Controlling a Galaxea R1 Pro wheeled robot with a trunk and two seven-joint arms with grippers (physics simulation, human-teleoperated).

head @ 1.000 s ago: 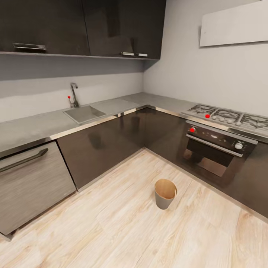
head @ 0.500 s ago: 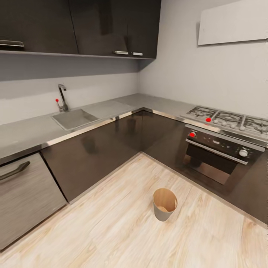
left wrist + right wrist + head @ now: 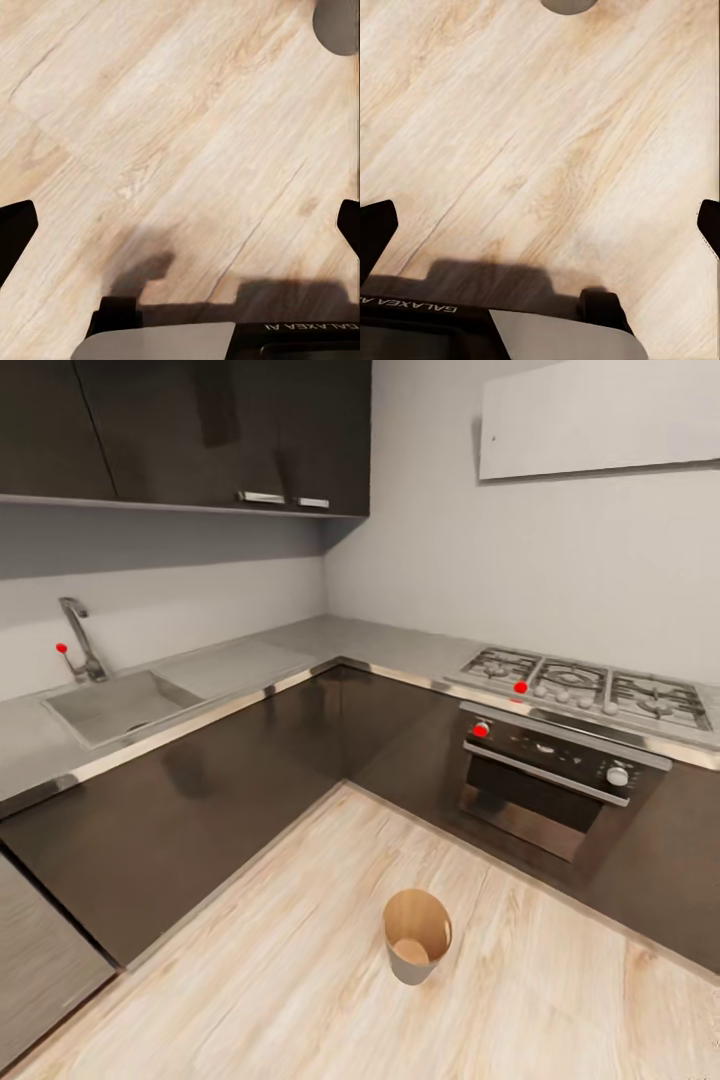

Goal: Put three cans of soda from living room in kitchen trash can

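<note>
I am in the kitchen, and the trash can stands upright on the pale wood floor, ahead of me and in front of the oven. It is grey-tan outside and brown inside. The soda cans are out of view. In the left wrist view my left gripper is open over bare floor, its black fingertips far apart, with a grey edge of the trash can at the frame's corner. My right gripper is open the same way, with nothing between its fingers.
Dark lower cabinets with a grey counter form an L around the floor. A sink with a tap sits on the left run. A black oven and gas hob sit on the right.
The camera has turned right and come closer, so the whole picture has slid left. The steel-fronted unit at the left has nearly left the view. The trash can stays where it stood.
</note>
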